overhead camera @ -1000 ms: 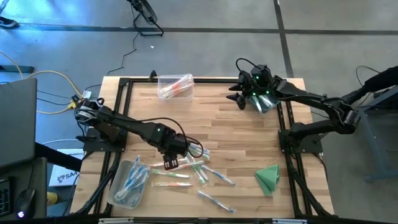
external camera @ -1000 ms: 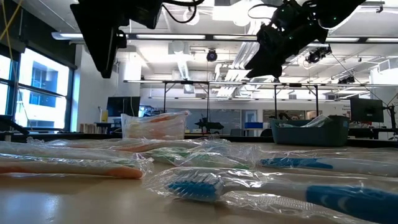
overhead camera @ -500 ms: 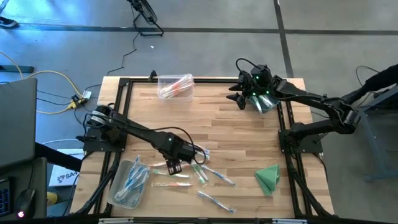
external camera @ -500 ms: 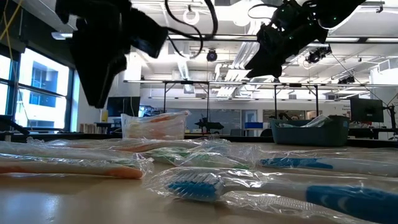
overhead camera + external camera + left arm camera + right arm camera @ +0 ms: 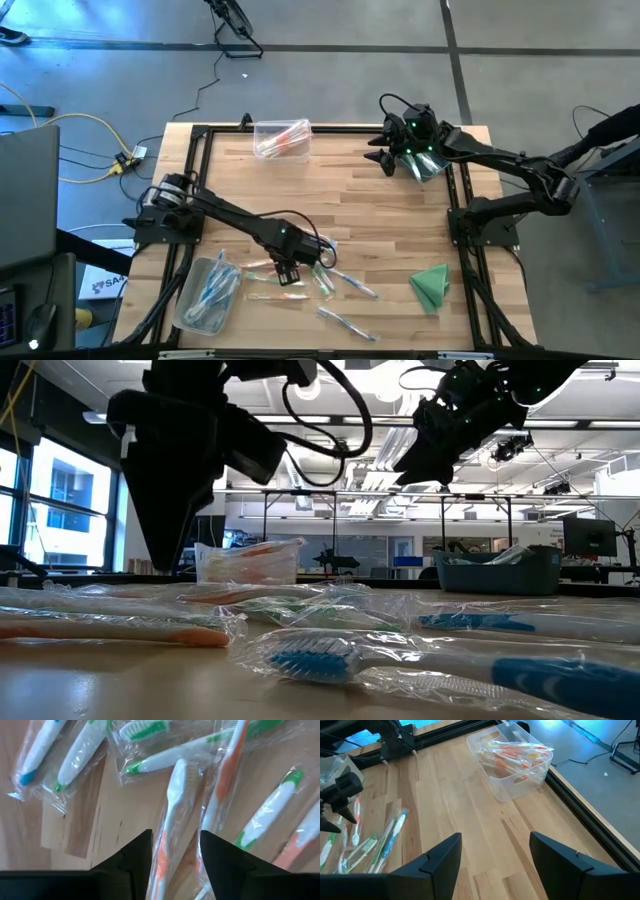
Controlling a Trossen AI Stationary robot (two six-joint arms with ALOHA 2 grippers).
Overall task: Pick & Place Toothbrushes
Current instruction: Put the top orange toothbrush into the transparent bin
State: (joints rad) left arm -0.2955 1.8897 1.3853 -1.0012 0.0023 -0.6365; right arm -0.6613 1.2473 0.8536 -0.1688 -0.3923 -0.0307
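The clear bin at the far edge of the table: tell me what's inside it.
The clear bin holds several wrapped orange-handled toothbrushes. They overlap, so an exact count, and whatever lies beneath them, cannot be seen.

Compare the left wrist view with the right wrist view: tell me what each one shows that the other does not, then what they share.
Only the left wrist view: a close-up of the left gripper open, its fingers either side of a wrapped orange-and-white toothbrush, with green-accented brushes close by.

Only the right wrist view: the clear bin holding orange brushes near the table's edge, the black frame rail, the floor beyond, and the right gripper open above bare wood, holding nothing.

Both: the wooden tabletop and the loose pile of wrapped toothbrushes, which the right wrist view sees from far off.
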